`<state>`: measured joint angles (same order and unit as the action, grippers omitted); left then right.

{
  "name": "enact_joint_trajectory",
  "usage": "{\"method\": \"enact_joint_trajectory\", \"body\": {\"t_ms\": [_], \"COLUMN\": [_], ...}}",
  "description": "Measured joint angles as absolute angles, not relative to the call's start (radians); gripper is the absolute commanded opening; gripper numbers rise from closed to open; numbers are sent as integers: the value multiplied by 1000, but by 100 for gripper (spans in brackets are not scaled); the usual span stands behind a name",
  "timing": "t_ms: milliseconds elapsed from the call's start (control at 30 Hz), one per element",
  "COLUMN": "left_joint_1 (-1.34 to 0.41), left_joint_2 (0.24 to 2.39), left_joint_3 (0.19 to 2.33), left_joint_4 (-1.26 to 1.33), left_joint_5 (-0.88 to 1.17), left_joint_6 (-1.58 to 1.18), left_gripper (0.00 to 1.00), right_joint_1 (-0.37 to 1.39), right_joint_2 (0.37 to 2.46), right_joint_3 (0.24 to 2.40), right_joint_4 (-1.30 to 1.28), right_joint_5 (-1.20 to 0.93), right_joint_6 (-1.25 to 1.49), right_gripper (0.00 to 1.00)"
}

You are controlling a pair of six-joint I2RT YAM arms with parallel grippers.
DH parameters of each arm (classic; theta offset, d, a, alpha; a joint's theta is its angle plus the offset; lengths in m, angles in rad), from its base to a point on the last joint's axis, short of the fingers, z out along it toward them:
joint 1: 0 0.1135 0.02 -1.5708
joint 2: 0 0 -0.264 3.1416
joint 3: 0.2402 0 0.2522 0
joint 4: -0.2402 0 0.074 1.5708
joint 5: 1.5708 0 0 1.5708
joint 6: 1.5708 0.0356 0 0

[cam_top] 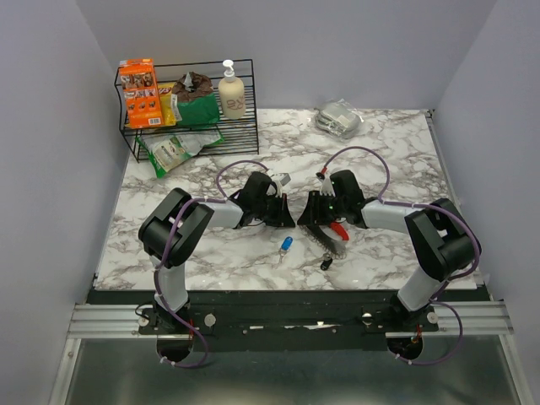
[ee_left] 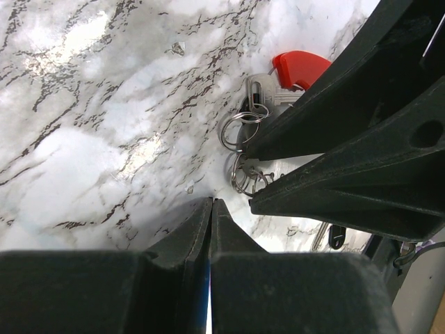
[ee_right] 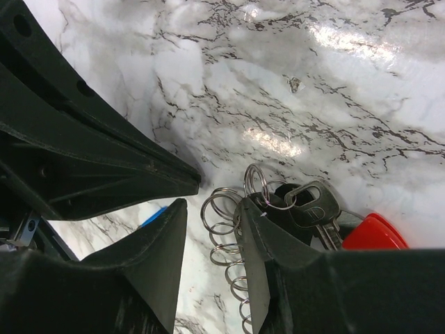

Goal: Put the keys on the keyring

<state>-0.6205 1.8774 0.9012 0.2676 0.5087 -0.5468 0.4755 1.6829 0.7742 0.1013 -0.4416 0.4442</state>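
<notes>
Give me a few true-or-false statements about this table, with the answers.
1. The blue key lies on the table between the two arms. True.
2. The left gripper is wide open. False: its fingers are pressed together.
3. The right gripper has a chain of rings between its fingers. True.
4. The red clip is held in the air by the left gripper. False: it lies on the table beside the right gripper.
5. A soap bottle stands on the rack. True.
</notes>
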Motion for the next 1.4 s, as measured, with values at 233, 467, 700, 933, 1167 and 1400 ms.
{"method": "enact_joint_trajectory", "body": {"t_ms": [233, 467, 700, 933, 1167, 1400], "left_joint_1": [-624, -624, -624, -624, -624, -624], "left_joint_2": [1877, 1877, 1876, 1876, 1876, 1874], "left_joint_3": [901, 901, 901, 901, 901, 901], "left_joint_4": [268, 267, 264, 263, 263, 260], "left_joint_5": [509, 509, 508, 508, 508, 508], "left_joint_6": [-547, -547, -546, -546, -546, -545], "left_gripper": [11, 11, 11, 11, 11, 11], "right_joint_1": [476, 477, 488, 492, 492, 495], "right_joint_2": [1683, 1692, 1708, 1709, 1708, 1691], "right_joint_3": [781, 807, 846, 858, 863, 863], "right_joint_4": [83, 40, -18, -47, -71, -102], "right_joint_5": [-441, -419, -386, -354, -341, -336], "right_joint_6": [435, 425, 416, 409, 401, 397], "right_gripper": [46, 44, 36, 29, 24, 32]}}
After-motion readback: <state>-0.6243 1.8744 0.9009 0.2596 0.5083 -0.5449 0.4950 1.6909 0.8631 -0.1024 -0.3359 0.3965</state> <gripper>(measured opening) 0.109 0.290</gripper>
